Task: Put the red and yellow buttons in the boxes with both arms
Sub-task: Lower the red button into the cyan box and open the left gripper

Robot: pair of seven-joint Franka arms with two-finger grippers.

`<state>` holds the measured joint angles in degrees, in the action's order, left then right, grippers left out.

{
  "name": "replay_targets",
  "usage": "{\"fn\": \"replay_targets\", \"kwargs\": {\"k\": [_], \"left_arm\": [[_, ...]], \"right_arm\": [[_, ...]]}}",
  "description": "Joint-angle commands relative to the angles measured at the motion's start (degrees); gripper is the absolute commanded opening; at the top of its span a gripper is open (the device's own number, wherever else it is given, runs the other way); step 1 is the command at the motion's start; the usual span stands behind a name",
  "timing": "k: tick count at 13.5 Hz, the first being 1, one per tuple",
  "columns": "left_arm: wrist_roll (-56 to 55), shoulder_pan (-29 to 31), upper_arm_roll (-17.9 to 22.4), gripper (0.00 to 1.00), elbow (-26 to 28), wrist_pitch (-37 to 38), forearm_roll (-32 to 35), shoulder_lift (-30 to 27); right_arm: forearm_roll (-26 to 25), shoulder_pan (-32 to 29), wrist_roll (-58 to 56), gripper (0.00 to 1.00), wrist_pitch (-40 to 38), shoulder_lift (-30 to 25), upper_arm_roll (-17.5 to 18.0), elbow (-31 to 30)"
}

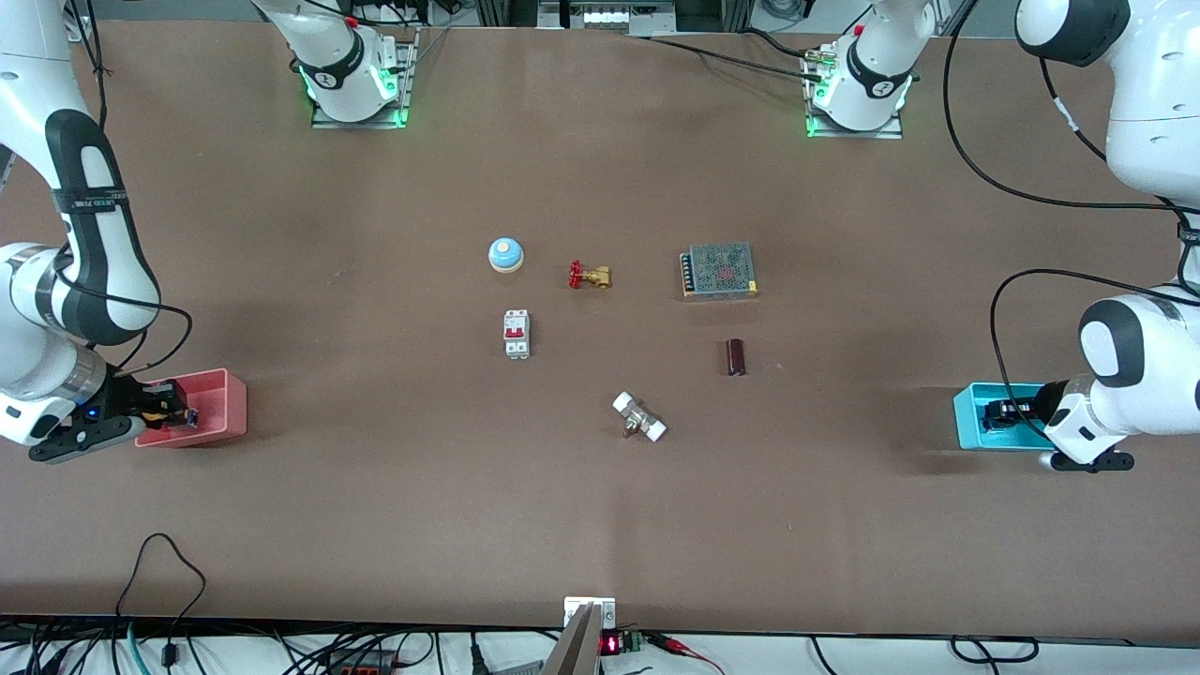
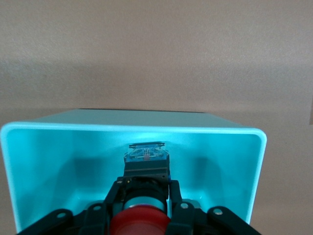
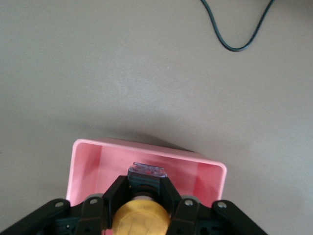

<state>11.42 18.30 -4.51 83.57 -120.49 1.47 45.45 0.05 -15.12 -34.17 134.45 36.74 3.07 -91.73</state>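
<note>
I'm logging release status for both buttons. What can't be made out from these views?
- Red button: left wrist view cuts off its cap at the edge; whether it touches the cyan box floor is hidden by the left gripper.
- Yellow button: likewise in the right wrist view, held by the right gripper over the pink box.
- Front view: both buttons too small, hidden by the wrists.

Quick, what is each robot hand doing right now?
Left gripper: letting go of the red button, in the cyan box.
Right gripper: shut on the yellow button, over the pink box.
</note>
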Motion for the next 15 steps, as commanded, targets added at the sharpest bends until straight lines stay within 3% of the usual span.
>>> {"fn": "replay_targets", "kwargs": {"k": [1,2,6,8,15], "left_arm": [[0.4,-0.4,0.3,0.91,-1.4,-0.6,0.5,1.0],[0.4,-0.8,0.3,1.0,-1.3,-0.5,0.6,0.4],[0.5,-1.9,0.2,1.0,-0.4,-0.1,0.5,-6.2],[0.3,-4.8,0.3,1.0,2.5,0.9,0.5,-13.2],[-11.7,-12.7,1.2,1.0,3.5,14.1,0.4,-26.8]], "right_arm": [[-0.4,-0.6,0.5,0.36,0.5,1.5,1.7,1.1],[-0.4,-0.6,0.5,0.36,0.6,1.8,1.6,0.8],[-0.8,-0.6,0.4,0.37,1.4,2.4,1.7,0.6],[-0.8,-0.6,0.3,0.37,1.4,2.5,1.7,0.6],[-1.0,-1.1,-0.2,0.37,1.4,2.7,1.6,0.6]]}}
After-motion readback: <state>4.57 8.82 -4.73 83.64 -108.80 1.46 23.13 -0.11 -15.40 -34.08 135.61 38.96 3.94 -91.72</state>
